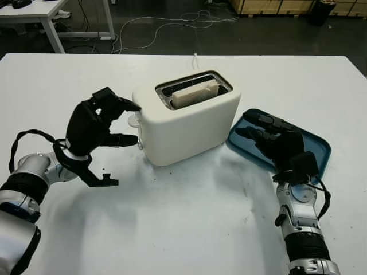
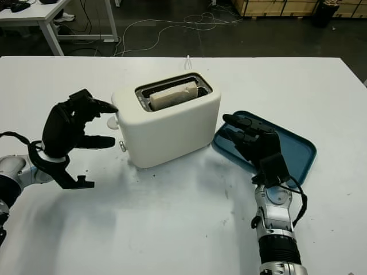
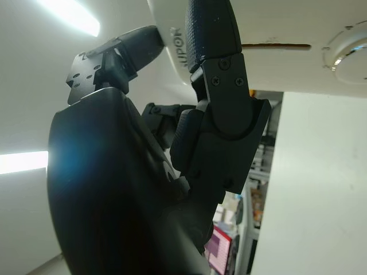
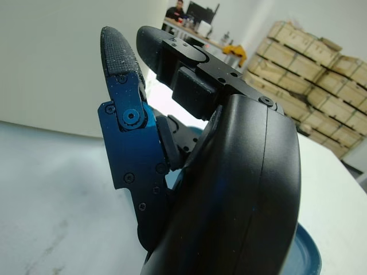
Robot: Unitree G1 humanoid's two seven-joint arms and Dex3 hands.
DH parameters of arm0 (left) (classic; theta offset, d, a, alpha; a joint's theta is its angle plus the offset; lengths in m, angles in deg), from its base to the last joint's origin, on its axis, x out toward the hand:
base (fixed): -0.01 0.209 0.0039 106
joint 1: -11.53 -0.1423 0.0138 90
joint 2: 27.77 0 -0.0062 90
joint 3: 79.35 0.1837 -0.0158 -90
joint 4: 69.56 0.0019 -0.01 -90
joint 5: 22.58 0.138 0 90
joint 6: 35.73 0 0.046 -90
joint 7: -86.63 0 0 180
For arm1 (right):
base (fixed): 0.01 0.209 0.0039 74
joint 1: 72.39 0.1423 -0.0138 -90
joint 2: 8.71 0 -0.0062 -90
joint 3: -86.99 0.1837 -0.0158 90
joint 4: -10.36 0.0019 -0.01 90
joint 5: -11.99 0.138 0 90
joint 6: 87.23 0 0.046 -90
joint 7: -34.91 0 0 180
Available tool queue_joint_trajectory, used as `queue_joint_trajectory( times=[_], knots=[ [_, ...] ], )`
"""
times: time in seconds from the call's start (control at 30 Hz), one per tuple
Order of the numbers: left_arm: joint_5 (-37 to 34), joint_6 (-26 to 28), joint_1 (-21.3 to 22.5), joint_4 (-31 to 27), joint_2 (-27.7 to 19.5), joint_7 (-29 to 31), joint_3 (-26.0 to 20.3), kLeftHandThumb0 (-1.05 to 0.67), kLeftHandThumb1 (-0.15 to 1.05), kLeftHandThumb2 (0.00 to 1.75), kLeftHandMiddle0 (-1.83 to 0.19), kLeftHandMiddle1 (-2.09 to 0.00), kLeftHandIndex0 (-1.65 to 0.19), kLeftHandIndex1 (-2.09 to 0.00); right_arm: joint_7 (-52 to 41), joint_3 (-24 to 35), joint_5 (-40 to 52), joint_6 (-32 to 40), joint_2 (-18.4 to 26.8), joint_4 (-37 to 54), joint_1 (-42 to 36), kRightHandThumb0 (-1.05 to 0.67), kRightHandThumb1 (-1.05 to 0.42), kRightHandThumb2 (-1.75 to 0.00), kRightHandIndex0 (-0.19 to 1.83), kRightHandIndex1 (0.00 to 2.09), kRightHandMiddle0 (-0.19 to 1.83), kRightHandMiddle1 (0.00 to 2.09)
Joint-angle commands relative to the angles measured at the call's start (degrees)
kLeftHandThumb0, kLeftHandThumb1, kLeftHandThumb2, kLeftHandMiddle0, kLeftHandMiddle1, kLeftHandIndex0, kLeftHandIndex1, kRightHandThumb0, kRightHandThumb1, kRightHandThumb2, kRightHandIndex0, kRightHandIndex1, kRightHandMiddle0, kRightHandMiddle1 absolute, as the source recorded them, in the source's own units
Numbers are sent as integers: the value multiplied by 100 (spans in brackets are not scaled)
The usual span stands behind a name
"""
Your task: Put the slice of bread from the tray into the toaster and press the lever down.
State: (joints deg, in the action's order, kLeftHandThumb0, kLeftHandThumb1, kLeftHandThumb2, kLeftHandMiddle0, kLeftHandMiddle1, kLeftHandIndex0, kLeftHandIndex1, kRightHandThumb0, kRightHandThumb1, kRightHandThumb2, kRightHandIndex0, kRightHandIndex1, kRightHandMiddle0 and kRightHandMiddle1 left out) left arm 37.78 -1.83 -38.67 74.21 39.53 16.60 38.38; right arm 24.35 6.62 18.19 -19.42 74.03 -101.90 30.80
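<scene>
From the left eye view, the pale slice of bread (image 1: 195, 93) sat down in the slot of the white, rounded plastic toaster (image 1: 189, 117), so that part looked done. The black left hand (image 1: 100, 123) was at the toaster's end, held nothing, and its top fingertip (image 1: 131, 106) sat just by the small white lever (image 1: 134, 120). The lever looked not yet pushed down. If the finger slid off the lever, it might shove the whole toaster across the white table (image 1: 172, 229) instead.

From the right eye view, the black right hand (image 2: 255, 140) hovered over the near edge of the flat blue plastic tray (image 2: 298, 152), holding nothing, its fingers loose. It was not bracing the toaster, so a hard push could tip it.

In the left wrist view, a fingertip (image 3: 209, 26) was right against the toaster's wall (image 3: 287, 28).

In the right wrist view, the right hand's fingers (image 4: 123, 63) were half bent.
</scene>
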Motion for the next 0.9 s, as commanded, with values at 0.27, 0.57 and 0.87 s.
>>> queue_joint_trajectory(
  times=[0.27, 0.57, 0.87],
  knots=[
    [-56, 21, 109, 241, -25, 412, 163, -86, 92, 62, -63, -175, 0, -149, -48, 28, 110, 62, -1, -37, -3, -61, -92, -7, 119, 5, 108, 0],
    [-660, -395, 85, 296, -545, 1447, -46, -93, 92, 62, -106, -175, -2, -168, -20, 39, 76, 61, 14, -13, -13, -61, -92, -8, 119, 5, 108, 0],
    [-5328, 242, 625, 357, -1188, 8338, -1176, -105, 92, 13, -134, -174, -113, -89, -33, 9, 74, 83, -18, -21, -8, -59, -92, -8, 118, 5, 107, 0]
  ],
)
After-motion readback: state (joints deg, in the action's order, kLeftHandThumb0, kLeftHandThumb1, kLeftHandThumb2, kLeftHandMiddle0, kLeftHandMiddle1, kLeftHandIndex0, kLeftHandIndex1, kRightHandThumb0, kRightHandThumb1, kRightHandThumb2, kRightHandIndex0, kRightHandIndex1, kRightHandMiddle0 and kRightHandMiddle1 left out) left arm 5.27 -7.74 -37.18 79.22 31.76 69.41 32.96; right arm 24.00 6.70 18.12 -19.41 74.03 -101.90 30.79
